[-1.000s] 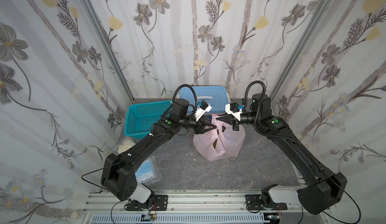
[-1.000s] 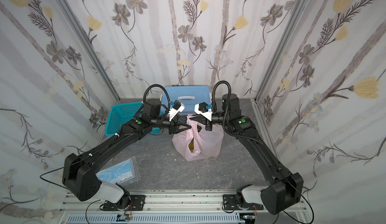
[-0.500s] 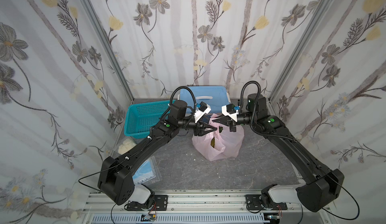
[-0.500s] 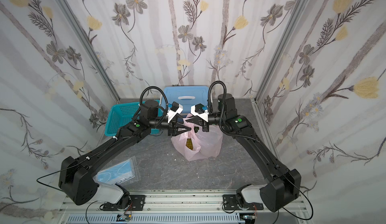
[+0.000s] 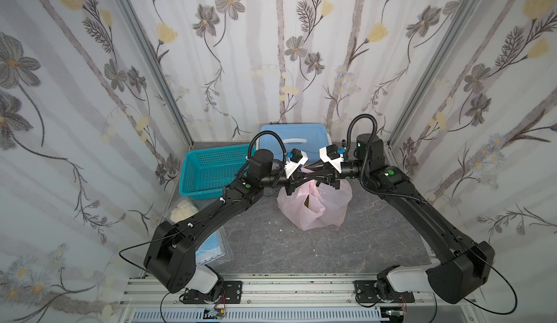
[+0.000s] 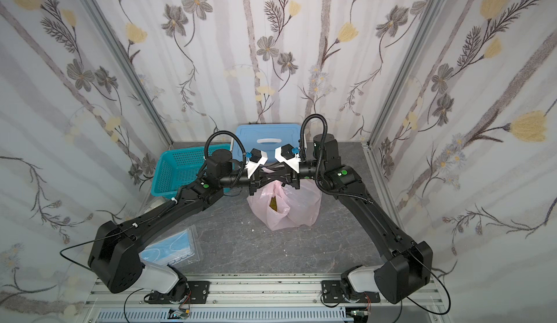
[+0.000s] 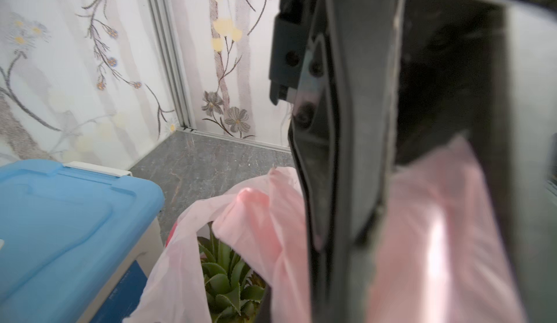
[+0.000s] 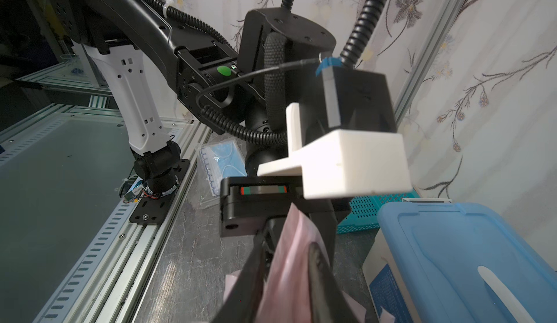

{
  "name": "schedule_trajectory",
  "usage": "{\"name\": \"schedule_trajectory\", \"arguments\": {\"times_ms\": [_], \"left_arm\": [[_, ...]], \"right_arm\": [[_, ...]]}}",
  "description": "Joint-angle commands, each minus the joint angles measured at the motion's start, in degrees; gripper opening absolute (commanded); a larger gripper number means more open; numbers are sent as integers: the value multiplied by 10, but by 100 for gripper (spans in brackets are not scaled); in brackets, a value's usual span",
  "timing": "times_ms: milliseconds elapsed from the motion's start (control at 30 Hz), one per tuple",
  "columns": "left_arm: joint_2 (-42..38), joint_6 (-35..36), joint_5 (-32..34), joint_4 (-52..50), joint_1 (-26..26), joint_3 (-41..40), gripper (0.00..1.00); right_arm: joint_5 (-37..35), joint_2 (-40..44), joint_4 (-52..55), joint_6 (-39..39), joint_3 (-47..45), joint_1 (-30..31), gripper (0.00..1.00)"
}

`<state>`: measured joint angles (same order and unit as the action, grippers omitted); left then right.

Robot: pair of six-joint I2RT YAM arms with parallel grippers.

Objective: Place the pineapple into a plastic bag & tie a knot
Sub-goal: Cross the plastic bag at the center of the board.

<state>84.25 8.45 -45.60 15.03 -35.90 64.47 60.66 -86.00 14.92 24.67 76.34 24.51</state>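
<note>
Handle (image 8: 292,246) of plastic bag (image 5: 316,213) stretches (left gripper (image 5: 309,175) pinching).

In both top views the left gripper (image 5: 305,177) and right gripper (image 5: 316,172) overlap above the plastic bag (image 5: 328,213) and cover its handles, so whether they are tied cannot be told; the pineapple (image 5: 307,199) shows there only as a small dull patch, and in the left wrist view only as green leaves (image 7: 229,273), the fruit hidden by pink film. A blurred dark finger (image 7: 346,155), cut off at the picture's edge, fills much of that view; the left arm (image 5: 217,214) hides part of the bag of white lumps (image 5: 180,213) and the packet of blue contents (image 5: 212,252).
</note>
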Motion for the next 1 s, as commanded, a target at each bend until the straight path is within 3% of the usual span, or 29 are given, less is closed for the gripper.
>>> {"name": "schedule_trajectory", "arguments": {"times_ms": [0,133,200,267,433,600,733,967], "left_arm": [[2,54,52,45,-4,2,0],[-1,147,81,14,-16,4,0],[-2,188,88,16,-21,-1,0],[0,211,88,26,-24,-3,0],[3,260,87,22,-32,0,0],[1,303,89,-7,-40,3,0],[-2,314,98,-12,-43,2,0],[-7,321,106,-10,-44,-2,1]], "right_arm": [[-27,24,-19,-49,9,-5,56],[-132,64,-13,-139,24,-13,63],[-256,85,-7,-228,24,-13,59],[-316,90,29,-304,28,-15,55],[-300,44,167,-340,86,-18,55],[-201,-34,278,-320,166,-40,56],[-154,-68,316,-301,185,-39,58],[-150,-85,347,-281,172,-28,55]]}}
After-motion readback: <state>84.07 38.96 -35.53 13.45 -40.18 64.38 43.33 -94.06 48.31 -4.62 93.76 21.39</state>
